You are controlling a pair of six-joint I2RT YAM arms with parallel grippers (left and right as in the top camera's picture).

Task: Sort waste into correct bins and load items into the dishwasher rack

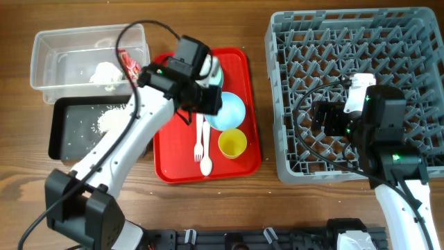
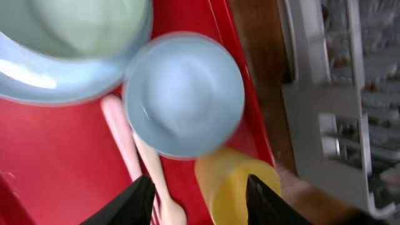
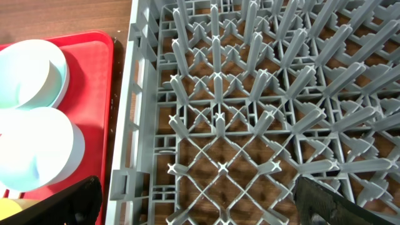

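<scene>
On the right, grey dishwasher rack (image 1: 305,55), right gripper (image 3: 197,195) over its pegs, 2 fingers spread wide, grasping nothing. At centre, red serving tray (image 1: 173,160); left of it, clear tub (image 1: 41,66) beside black tray (image 1: 69,139). On the red tray: light-blue plate (image 2: 37,81) under pale-green bowl (image 2: 75,25), light-blue bowl (image 1: 227,111), yellow cup (image 1: 232,143), fork (image 1: 198,144), spoon (image 1: 206,165). Left gripper (image 2: 199,189) high over the light-blue bowl, fingers released. In the tub, white tissue (image 1: 105,73), red wrapper (image 1: 127,62) by its right wall; in the black tray, crumbs (image 1: 111,119).

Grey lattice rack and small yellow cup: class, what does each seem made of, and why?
The large grey lattice rack looks like moulded matte plastic: uniform colour, cross-shaped pegs. The small yellow cup seems smooth plastic too, evenly opaque, though ceramic is possible.
</scene>
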